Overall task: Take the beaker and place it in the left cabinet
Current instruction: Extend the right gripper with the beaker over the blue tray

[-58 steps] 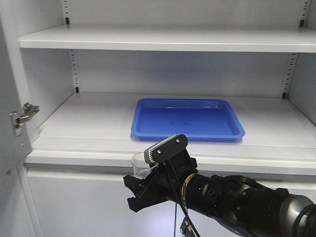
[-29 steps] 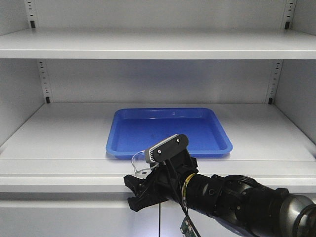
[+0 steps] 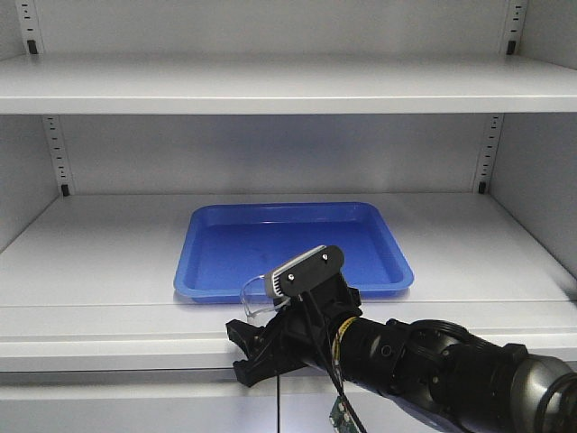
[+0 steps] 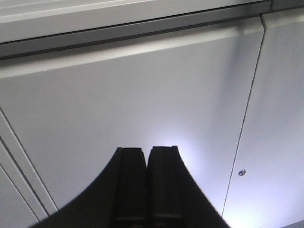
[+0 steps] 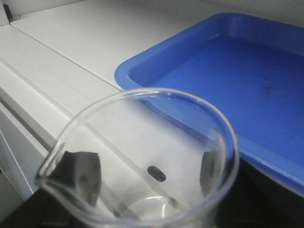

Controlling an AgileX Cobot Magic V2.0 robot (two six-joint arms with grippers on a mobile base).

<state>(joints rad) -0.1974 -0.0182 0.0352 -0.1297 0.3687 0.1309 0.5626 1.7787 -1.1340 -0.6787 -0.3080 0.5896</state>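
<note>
View shifted: left cabinet [image 3: 99,248] shelf now square-on, blue tray [image 3: 293,244] at 12 o'clock of beaker [image 3: 255,293]. Beaker clamped in right gripper [image 3: 259,317]; left gripper [image 4: 147,185] closed, empty. Placement likely next.

left gripper [image 4: 147,151]: black fingers pressed together, nothing between | faces left cabinet [image 4: 118,90] lower doors | vertical door seam [image 4: 249,99] at right | small round fitting [image 4: 242,172] beside seam | bright glare above fingertips
</note>
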